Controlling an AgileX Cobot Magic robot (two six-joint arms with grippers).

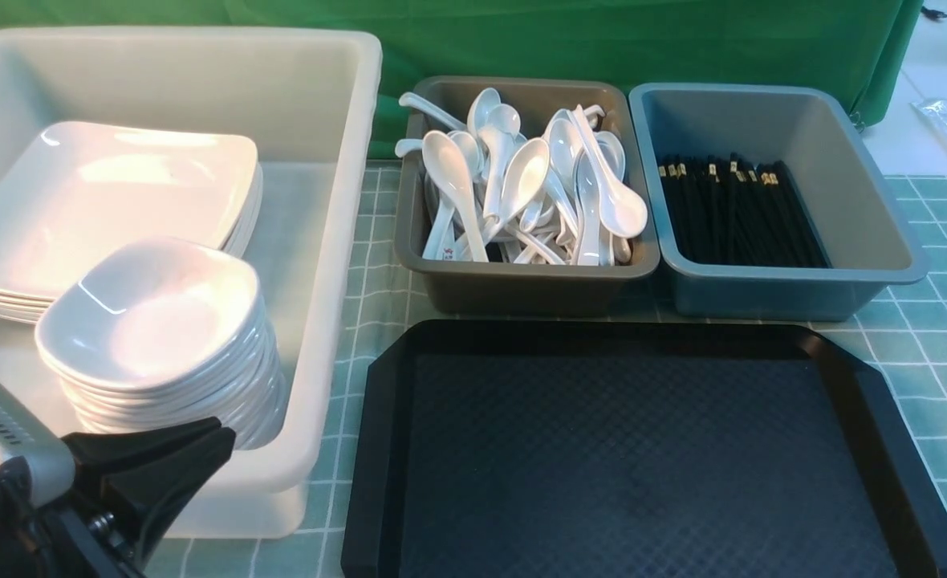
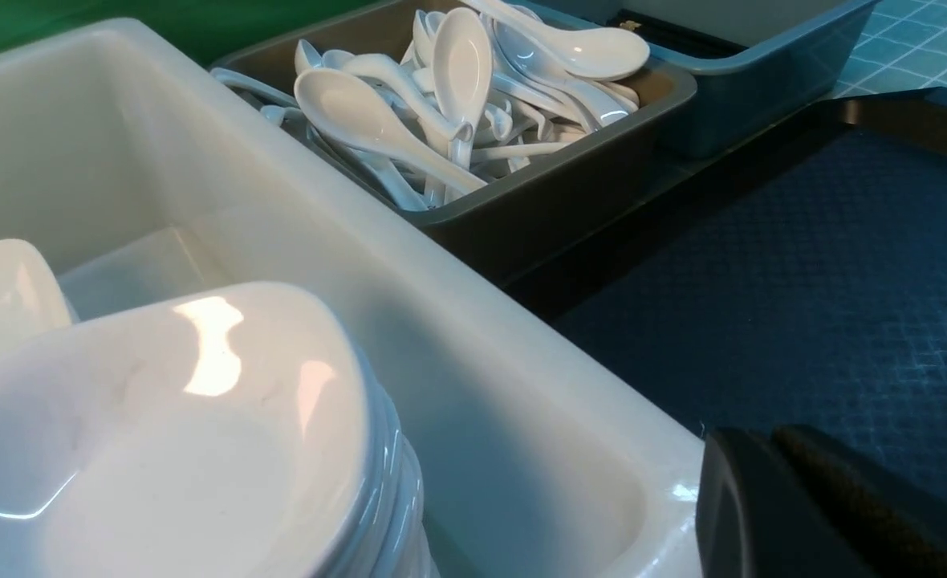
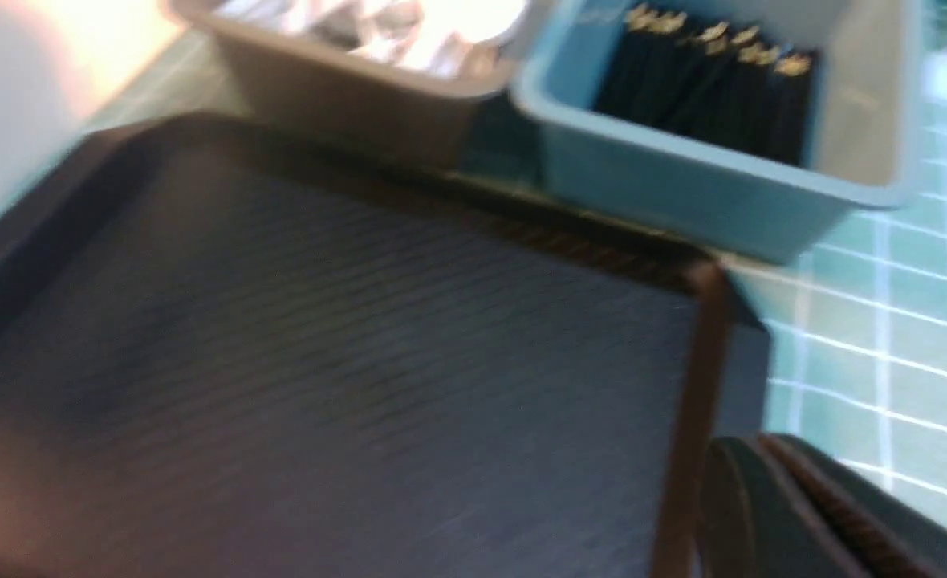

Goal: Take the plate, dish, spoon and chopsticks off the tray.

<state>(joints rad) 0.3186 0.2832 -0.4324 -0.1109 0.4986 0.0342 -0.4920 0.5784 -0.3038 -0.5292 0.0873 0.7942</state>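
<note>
**Tray bare, both grippers closed and empty**

On the checked tablecloth (image 1: 935, 345), the black tray (image 1: 642, 449) lies nearest the robot with nothing on its textured floor. Plates (image 1: 112, 201) sit stacked in the big white tub (image 1: 337, 265) at left, with a stack of small dishes (image 1: 160, 337) in front of them. Spoons (image 1: 522, 185) are heaped in the brown-grey bin (image 1: 522, 285) behind the tray; chopsticks (image 1: 734, 213) lie in the blue-grey bin (image 1: 778, 293) beside it. Judgement: the clearing looks finished.

Left gripper (image 2: 770, 449): jaws pressed together, holding nothing, just above the white tub's near corner, beside the dish stack. Right gripper (image 3: 762, 449): jaws also together and empty, over the tray's right-hand rim.

Risks from here:
- Left gripper sits close to the tub rim and the dish stack; a careless swing could clip the rim or nudge the stack, which stands tall and slightly uneven.
- Spoon heap rises above its bin wall; a bump to that bin could tip one out onto the tray.
- Right arm could catch the tray's raised rim and drag it.

Hard to make out:
- Right wrist view is motion-blurred; spoons are only a white glare there.
- Right arm is absent from the front view.
- Tray's near edge is cut off by the frame, so that strip is unchecked.
- Lower items in each stack and bin are hidden.
</note>
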